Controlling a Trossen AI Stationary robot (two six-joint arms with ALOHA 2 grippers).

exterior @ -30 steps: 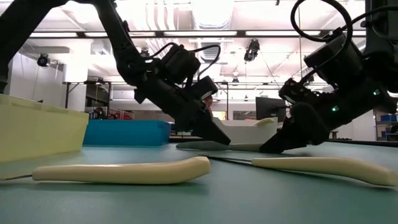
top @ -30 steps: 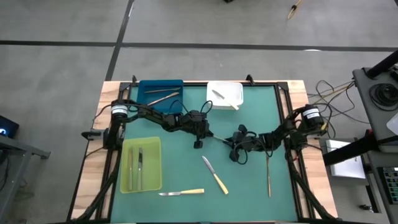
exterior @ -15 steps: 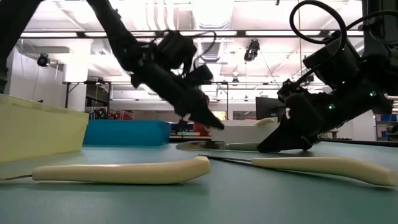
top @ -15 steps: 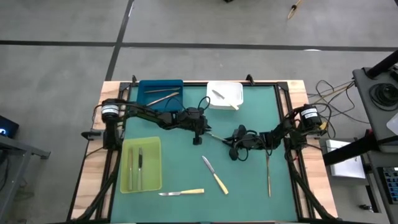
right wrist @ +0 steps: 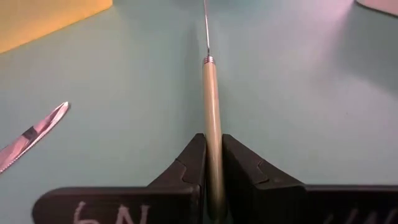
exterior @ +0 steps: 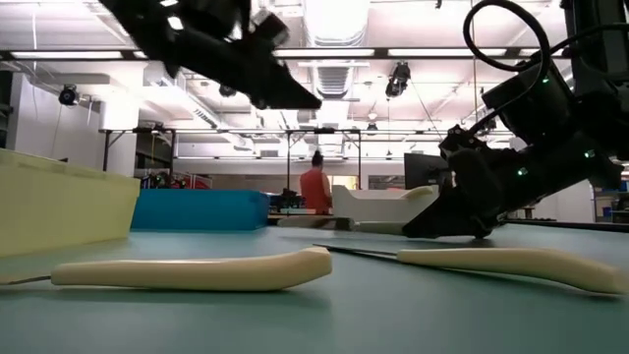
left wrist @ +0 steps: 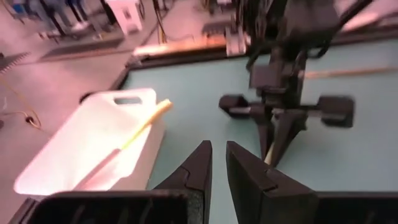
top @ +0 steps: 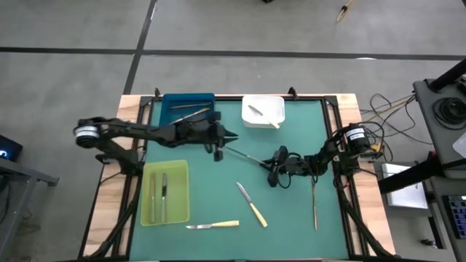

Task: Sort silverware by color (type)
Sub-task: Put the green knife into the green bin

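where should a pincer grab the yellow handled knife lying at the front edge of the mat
Grip the knife on its pale handle, the thick half pointing toward the right arm's side, coming straight down from above. It lies flat with bare mat around it, and the thin blade offers little to hold.

A grey concrete floor point(top: 233, 29) with dark seam lines surrounds the bench point(top: 111, 211), whose bare wooden edges frame a green mat point(top: 291, 225). To one side stands a dark desk point(top: 444, 102) with tangled cables point(top: 386, 109). Seen level across the mat, the room is a wide open hall with bright strip lights point(exterior: 334, 15) on the ceiling. A person in a red top point(exterior: 315, 187) stands far back.
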